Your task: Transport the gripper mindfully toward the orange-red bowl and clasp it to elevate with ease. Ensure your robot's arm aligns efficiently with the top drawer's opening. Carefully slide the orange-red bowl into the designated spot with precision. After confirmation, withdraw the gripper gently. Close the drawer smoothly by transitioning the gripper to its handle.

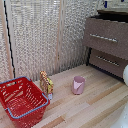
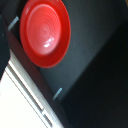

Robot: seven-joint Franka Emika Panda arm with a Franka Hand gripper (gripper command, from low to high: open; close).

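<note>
In the wrist view the orange-red bowl (image 2: 44, 31) lies upright on the dark floor inside the top drawer (image 2: 95, 60). My gripper (image 2: 35, 57) hangs above it and is open. Only its two blue fingertips (image 2: 58, 92) show, set wide apart on either side of the bowl's rim, and they look clear of it. The drawer's front edge and silver handle (image 2: 35, 102) run past beside the bowl. In the exterior view the top drawer (image 1: 107, 31) stands pulled out from the dresser, with its handle (image 1: 103, 38) on the front. The bowl is hidden there.
A pink cup (image 1: 78, 84) stands on the wooden floor in front of the dresser. A red wire basket (image 1: 21, 100) and a small yellow-orange box (image 1: 46, 83) are at the exterior view's left. A lower drawer (image 1: 107, 62) is shut. A white rounded part (image 1: 125, 75) shows at the right edge.
</note>
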